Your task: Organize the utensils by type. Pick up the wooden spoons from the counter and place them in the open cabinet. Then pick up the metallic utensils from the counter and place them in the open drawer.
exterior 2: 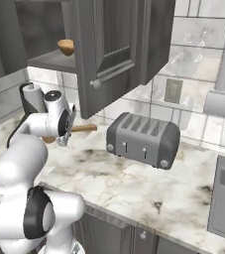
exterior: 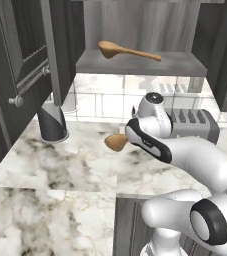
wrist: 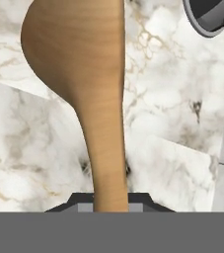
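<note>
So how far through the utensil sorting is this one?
Done: one wooden spoon lies on the open cabinet's shelf. In hand: the gripper is shut on the second wooden spoon, held above the counter. Left: put that spoon in the cabinet, then move the metallic utensils to the drawer; these pictures give no sign that part has begun.

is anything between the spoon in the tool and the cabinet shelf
Nothing visible blocks it. The held wooden spoon is above the counter, below the open cabinet shelf, where another spoon already lies.
</note>
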Controlling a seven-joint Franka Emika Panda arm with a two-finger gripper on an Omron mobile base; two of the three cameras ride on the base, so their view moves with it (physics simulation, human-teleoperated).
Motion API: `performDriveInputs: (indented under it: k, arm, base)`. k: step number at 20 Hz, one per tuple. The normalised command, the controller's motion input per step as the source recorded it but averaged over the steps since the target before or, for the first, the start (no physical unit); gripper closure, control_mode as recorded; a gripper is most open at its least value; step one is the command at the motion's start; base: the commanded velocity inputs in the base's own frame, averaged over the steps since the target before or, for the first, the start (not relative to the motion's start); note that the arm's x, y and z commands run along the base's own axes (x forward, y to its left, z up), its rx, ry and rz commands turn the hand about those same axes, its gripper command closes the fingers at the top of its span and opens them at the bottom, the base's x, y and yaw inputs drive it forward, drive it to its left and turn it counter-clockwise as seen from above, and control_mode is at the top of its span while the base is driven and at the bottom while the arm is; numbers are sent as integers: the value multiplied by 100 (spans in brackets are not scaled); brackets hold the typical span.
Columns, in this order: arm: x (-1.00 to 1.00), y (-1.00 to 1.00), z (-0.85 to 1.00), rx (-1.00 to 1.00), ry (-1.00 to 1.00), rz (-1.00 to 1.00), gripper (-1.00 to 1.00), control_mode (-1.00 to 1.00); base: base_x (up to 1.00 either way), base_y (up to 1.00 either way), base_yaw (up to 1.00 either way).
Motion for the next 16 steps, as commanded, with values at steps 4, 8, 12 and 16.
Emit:
performDriveInputs:
  k: [4, 8, 12, 16]
  arm:
    - [-2, 10, 27, -11, -4, 0, 100, -100]
    - [0, 14, 51, -10, -8, -4, 100, -100]
    - [2, 15, 61, -2, -7, 0, 100, -100]
    - [4, 0, 73, 0, -6, 0, 100, -100]
  base:
    - [0, 0, 0]
    - [0, 0, 0]
    - [0, 0, 0]
    - [0, 0, 0]
